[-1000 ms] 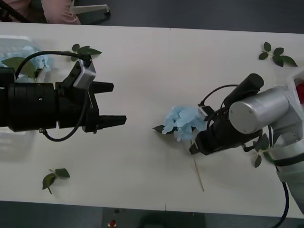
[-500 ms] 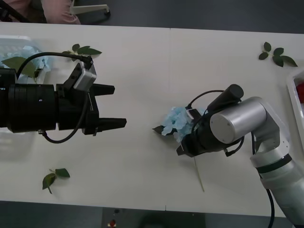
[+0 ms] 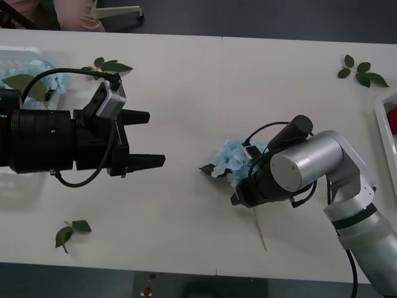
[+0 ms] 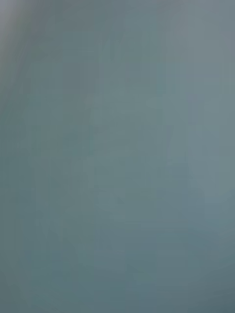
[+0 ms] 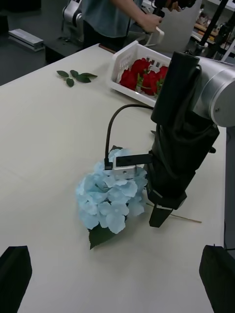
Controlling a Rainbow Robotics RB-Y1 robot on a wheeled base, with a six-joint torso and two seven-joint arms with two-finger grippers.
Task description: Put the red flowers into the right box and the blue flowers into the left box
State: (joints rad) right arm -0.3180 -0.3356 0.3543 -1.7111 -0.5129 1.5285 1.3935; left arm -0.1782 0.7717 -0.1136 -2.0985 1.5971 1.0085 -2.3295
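Note:
A blue flower (image 3: 232, 160) lies mid-table, its thin stem (image 3: 260, 231) trailing toward the near edge. My right gripper (image 3: 240, 196) points down right beside the head, over the stem; from the left wrist it is the black tip (image 5: 159, 216) next to the blue flower (image 5: 110, 203). My left gripper (image 3: 152, 138) hovers open and empty well to the flower's left, facing it. More blue flowers (image 3: 38, 77) lie in the left box (image 3: 18, 52). Red flowers (image 5: 143, 78) fill the right box (image 5: 121, 58), whose rim (image 3: 380, 121) shows at the table's right edge.
Loose leaf sprigs lie at the far left (image 3: 111, 64), far right (image 3: 361, 70) and near left (image 3: 71, 231). Bare table stretches between the two arms. The right wrist view is a blank blue-grey.
My right arm swung left and settled down over the blue flower's stem side, then barely moved in the last half second. The left arm stayed still and open.

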